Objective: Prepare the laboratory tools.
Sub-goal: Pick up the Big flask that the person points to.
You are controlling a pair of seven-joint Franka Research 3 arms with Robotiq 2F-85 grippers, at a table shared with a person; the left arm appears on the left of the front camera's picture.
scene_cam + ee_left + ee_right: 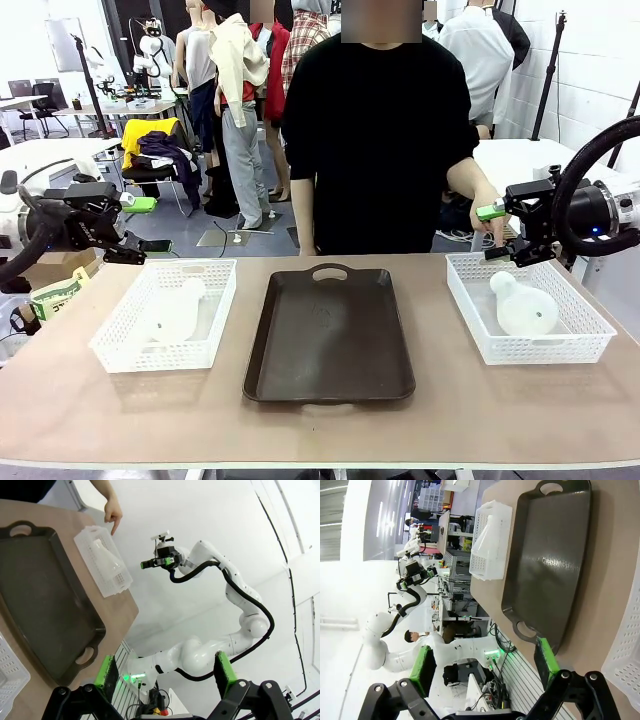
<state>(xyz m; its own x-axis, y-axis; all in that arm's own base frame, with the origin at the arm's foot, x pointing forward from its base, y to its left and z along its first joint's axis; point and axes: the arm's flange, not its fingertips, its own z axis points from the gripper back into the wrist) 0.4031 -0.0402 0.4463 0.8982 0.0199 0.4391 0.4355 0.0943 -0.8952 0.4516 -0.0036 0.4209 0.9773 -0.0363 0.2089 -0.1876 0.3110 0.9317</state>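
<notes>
Front: left gripper [146, 225] and right gripper [496, 232] held wide apart, empty, raised near baskets, likely staged for pickup; left flask [178, 310] laid in left basket [150, 355], right flask [525, 305] in right basket [545, 348]; tray [330, 340] set between, likely as destination.
Left wrist: hand [114, 515] pointed at right basket, perhaps as cue.
Right wrist: left flask seen on its side in far basket; own jaws spread.

The left arm [376, 635] and the right arm [252, 622] are white, smooth and round at the joints. A thick black cable [585, 155] runs along each. The left gripper [148, 225] and the right gripper [494, 232] are black with bright green pads. The person [375, 140] wears a black top with sleeves.
</notes>
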